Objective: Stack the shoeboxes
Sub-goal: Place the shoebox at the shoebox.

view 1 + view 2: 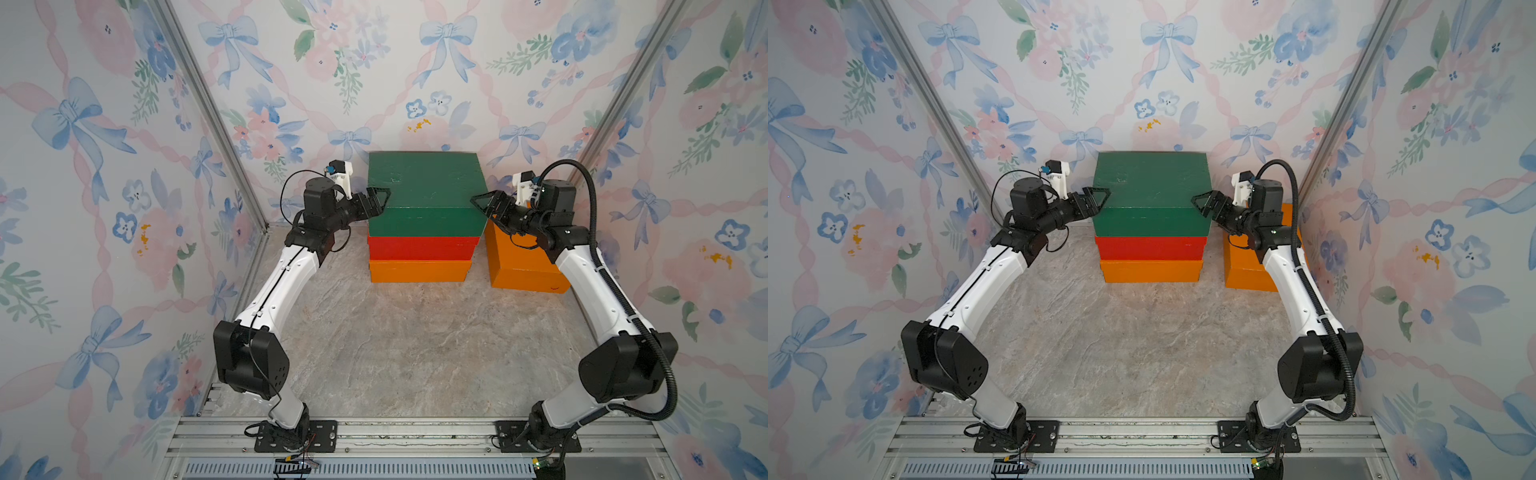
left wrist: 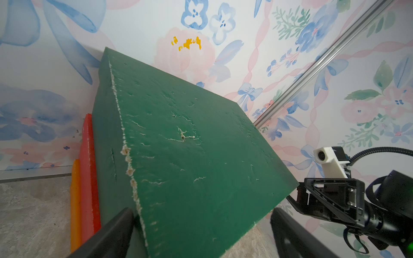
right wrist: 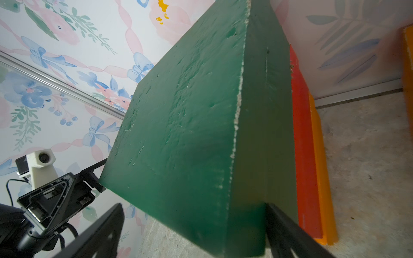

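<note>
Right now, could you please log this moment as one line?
stacked: green box on red box on orange box | second orange box: beside stack | left gripper: open astride green corner | right gripper: likewise

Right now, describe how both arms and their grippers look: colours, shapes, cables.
The left arm and right arm have white link shells, black joint housings and black base plates. The left gripper and right gripper are black, built of triangular open frames. A white camera mount sits on each wrist. A thin black cable runs along the left arm; a thick corrugated black hose along the right.
</note>
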Tool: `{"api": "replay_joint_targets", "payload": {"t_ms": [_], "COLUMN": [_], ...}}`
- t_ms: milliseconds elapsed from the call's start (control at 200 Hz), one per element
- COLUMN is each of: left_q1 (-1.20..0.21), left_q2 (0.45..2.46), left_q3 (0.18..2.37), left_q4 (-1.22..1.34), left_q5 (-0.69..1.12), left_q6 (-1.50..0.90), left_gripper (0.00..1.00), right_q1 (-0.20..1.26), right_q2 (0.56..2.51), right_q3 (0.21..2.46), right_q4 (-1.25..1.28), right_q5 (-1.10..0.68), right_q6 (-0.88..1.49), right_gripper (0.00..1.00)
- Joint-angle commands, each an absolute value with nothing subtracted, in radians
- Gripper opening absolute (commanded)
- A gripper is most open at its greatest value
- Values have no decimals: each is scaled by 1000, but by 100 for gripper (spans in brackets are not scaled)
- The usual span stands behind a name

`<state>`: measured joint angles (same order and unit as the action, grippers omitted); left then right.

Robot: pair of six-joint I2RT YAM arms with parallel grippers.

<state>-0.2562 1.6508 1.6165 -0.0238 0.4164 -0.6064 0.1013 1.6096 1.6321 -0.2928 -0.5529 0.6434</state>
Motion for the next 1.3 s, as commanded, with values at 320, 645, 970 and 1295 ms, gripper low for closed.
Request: {"api": "replay_joint_targets", "payload": {"t_ms": [320, 645, 970, 1295], "left_q1": [-253, -252, -233, -216], "left_q2": [1684, 1666, 1657, 1646], "left_q3": [1667, 1653, 1627, 1613], "left_q4": [-13, -13, -13, -12], "left_q5": [449, 446, 417, 406], "left_q6": [-618, -615, -613, -606], "left_gripper": [97, 97, 98, 98], "right_q1": [132, 132, 123, 90], "right_q2": [1591, 1585, 1590, 1622], "right_q3": [1635, 1637, 1636, 1654], "right_q4": [-268, -271, -287, -306], "right_q5": [-571, -569, -551, -541], "right_q6": [634, 634, 633, 633], "right_gripper": [97, 97, 97, 97]}}
